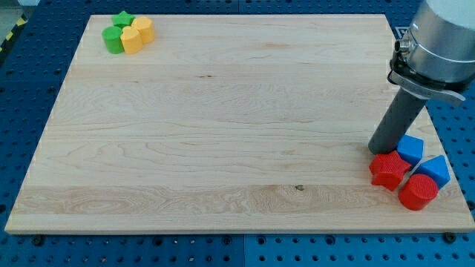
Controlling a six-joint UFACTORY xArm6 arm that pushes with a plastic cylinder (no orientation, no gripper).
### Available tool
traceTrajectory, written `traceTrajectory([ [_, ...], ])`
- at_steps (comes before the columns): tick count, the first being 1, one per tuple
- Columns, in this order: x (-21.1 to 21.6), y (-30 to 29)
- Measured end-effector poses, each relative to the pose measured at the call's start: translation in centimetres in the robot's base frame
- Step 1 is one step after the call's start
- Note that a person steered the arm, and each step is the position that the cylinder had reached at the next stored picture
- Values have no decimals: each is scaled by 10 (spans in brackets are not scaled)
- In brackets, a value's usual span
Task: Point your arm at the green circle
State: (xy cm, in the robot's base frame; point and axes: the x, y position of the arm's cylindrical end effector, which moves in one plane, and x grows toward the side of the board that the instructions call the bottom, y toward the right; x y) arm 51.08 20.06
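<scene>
Red cylinder (418, 192) on wooden board (223, 119)

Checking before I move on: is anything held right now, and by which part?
Nothing is held. My tip rests by the red star.

Pale wooden board (223, 133) lying flat, filling most of view; grain running left to right, small dark knot showing near bottom centre. Blue perforated table (30, 81) surrounding board on all sides, rows of round holes showing along edges. Yellow-black striped tape (13, 31) showing at top left corner. Even, soft light falling across surface; faint shadows only.
</scene>
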Motion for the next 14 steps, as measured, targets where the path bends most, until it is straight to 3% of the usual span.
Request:
traceTrajectory([
  [2, -9, 0],
  [6, -101, -290],
  [10, -174, -473],
  [12, -220, -505],
  [14, -238, -477],
])
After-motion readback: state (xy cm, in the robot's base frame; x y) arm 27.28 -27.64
